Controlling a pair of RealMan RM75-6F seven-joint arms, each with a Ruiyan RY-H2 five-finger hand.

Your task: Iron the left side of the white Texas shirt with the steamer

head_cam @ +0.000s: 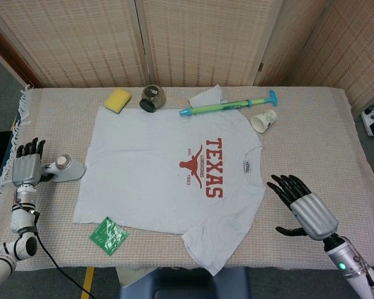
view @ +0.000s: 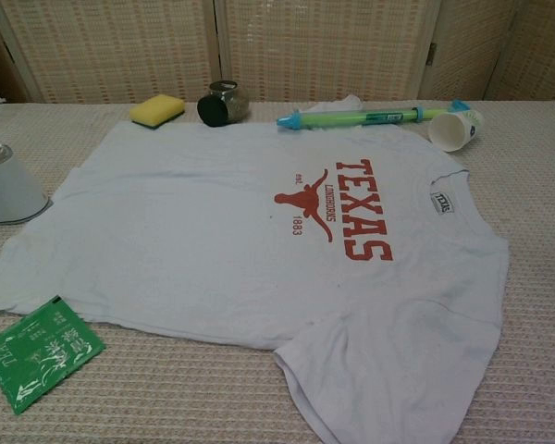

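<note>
Grey and bare, the left robot hand (head_cam: 26, 167) stands with its dark fingers apart and holds nothing, just beside the steamer (head_cam: 63, 169) on the side away from the shirt (head_cam: 168, 180); whether a finger touches the steamer's rear I cannot tell; the step in hand looks like taking, or parting from, the steamer at the shirt's edge, and to do it well the palm should close squarely round the handle end before any lift, so that the flat sole stays level and the nose points at the cloth; the sole should then glide onto the near hem from the steamer's side without snagging the edge and rucking it. The right robot hand (head_cam: 302, 205) hovers spread and unladen off the shirt's collar side, clear of the cloth, where it could pin the fabric if the steamer drags it. The steamer is pale grey with a round knob on top, lying flat on the woven worktop (head_cam: 336, 143), its nose just touching or nearly touching the shirt's hem. The shirt is white, spread face-up with a rust-red TEXAS print, mostly smooth, one sleeve hanging toward the worktop's near edge; a green packet (head_cam: 108, 235) lies just off the hem, on the near side of the steamer.
</note>
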